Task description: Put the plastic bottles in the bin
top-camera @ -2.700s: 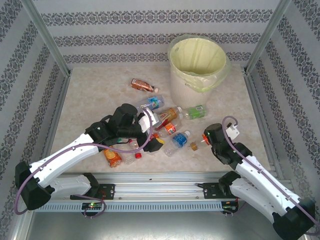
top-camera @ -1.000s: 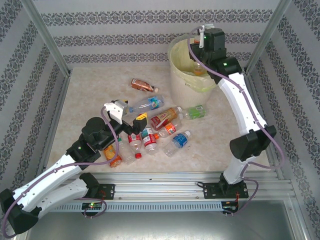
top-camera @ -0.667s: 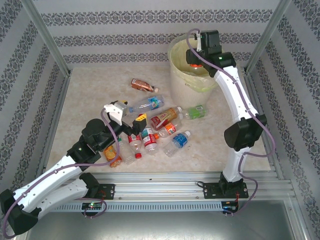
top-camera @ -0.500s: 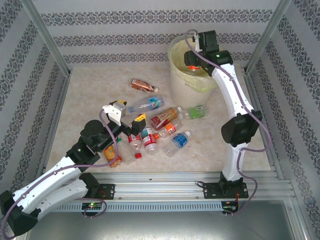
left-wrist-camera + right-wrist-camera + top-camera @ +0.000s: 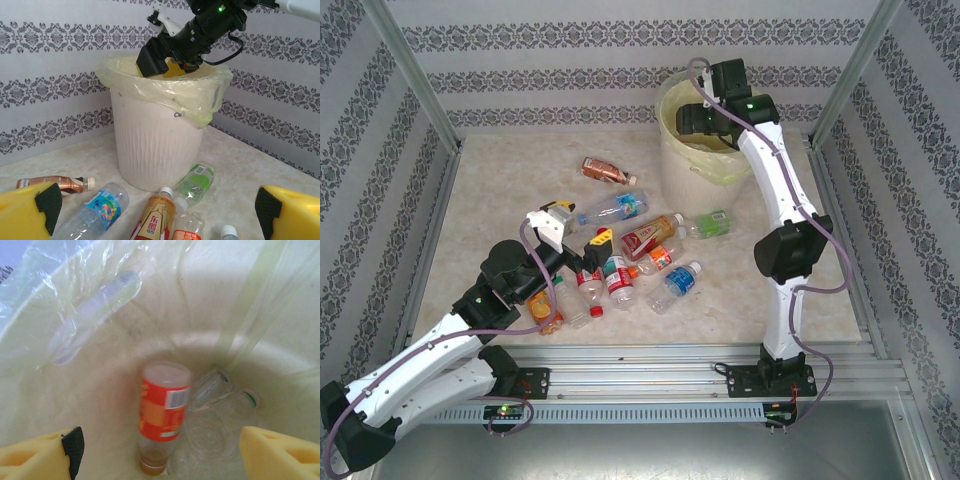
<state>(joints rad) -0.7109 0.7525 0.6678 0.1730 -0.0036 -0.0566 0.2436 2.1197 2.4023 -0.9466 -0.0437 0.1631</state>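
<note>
Right pincer (image 5: 160, 452) agape over bin (image 5: 155, 140); bottle (image 5: 162, 410) seemingly loose.

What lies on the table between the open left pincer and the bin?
In the left wrist view, several bottles lie there, among them a blue-labelled bottle, an orange-labelled bottle and a green-labelled bottle, nearest the bin.

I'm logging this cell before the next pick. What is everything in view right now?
bin: one, cream-white with a yellow-green liner, far side of the table
loose bottles: about ten, clear with red, blue, orange, green or brown labels, scattered on the table in front of the bin
binned bottles: at least two, one red-labelled and one clear, at the bin's bottom
table: one, beige marbled, under everything
left pincer: one, yellow fingers, open above the loose bottles
right pincer: one, yellow fingers, open at the bin's mouth
</note>
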